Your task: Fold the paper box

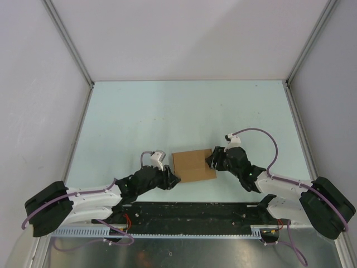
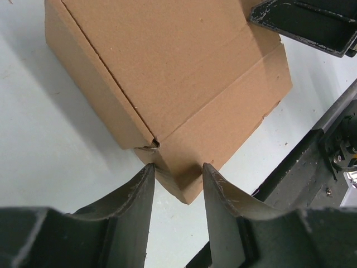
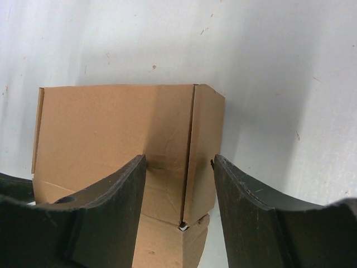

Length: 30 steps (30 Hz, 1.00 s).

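The left arm lies low along the near edge of the table (image 1: 167, 111), reaching from its base at the left toward the middle, with the left gripper (image 1: 174, 178) pointing right and slightly away. The right arm mirrors it from the right base, elbow bent, with the right gripper (image 1: 212, 159) pointing left.

A black mounting rail (image 1: 189, 212) runs between the two bases, just nearer than the paper box (image 1: 192, 164). A purple cable (image 1: 262, 137) loops over the right wrist. White walls close in the table on three sides.

The paper box sits flat on the table between the two grippers, near the front edge, its top panel creased.

In the left wrist view the fingers (image 2: 139, 192) stand apart with the box's near corner between their tips. Whether they press on it cannot be told.

In the right wrist view the fingers (image 3: 245, 190) straddle the box's end, where a side flap folds down. They are parted, and a grip cannot be confirmed.
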Motion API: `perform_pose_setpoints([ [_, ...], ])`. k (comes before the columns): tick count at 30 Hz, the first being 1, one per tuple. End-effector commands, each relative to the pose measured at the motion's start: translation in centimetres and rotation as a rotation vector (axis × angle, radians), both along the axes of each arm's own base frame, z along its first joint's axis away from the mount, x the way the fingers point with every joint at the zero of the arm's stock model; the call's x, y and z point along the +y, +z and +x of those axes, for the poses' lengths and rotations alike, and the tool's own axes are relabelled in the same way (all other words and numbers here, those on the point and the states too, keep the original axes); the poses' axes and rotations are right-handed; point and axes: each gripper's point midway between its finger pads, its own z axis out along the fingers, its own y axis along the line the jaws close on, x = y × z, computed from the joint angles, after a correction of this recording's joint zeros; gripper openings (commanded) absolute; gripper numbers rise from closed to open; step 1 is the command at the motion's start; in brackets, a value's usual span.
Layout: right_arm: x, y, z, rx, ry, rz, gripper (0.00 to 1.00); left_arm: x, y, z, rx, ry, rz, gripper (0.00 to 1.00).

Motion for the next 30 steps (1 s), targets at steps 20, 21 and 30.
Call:
perform_pose_setpoints([
  [20,0.4,0.3,0.7,-0.035,0.001,0.006,0.53,-0.4,0.9,1.6,-0.07,0.037,0.013,0.37],
  [21,0.4,0.3,0.7,-0.035,0.001,0.006,0.53,-0.4,0.6,1.6,-0.067,0.032,0.022,0.36],
  [30,0.3,0.4,0.8,-0.035,0.0,0.006,0.53,-0.1,-0.3,2.1,-0.072,0.054,0.073,0.35],
])
